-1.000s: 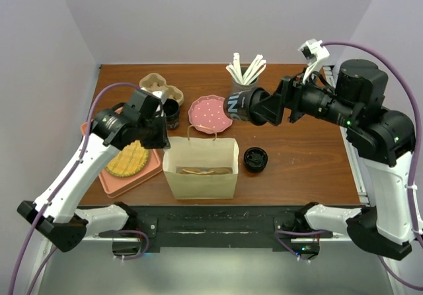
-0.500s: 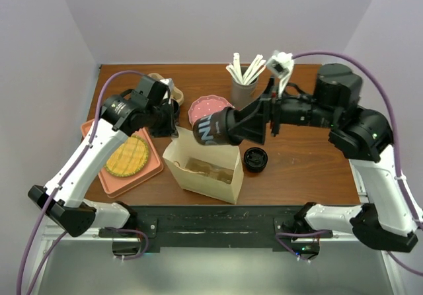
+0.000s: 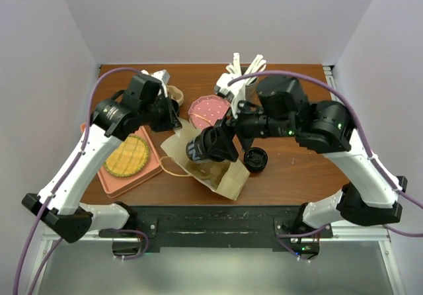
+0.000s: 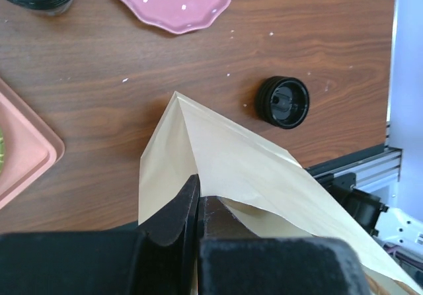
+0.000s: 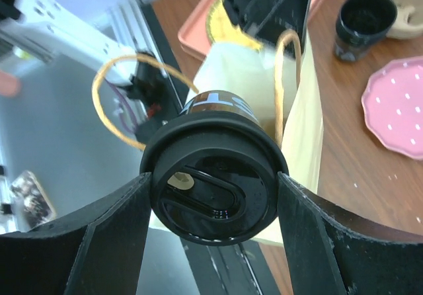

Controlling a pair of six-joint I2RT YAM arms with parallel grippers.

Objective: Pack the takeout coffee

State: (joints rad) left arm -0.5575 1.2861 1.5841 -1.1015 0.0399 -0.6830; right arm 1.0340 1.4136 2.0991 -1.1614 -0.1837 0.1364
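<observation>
We note left arm rising from near-left base, elbow high, forearm angled inward. Left gripper points down; jaws pressed together, pinching edge of paper bag. We note right arm arched high from near-right base, folded leftward across centre. Right gripper tilted downward, fingers spread wide, clamping coffee cup at lid end.

Wooden table, with paper bag at the tips of the left gripper. Ahead of that gripper: pink dotted plate, loose black lid; salmon tray to its left.
</observation>
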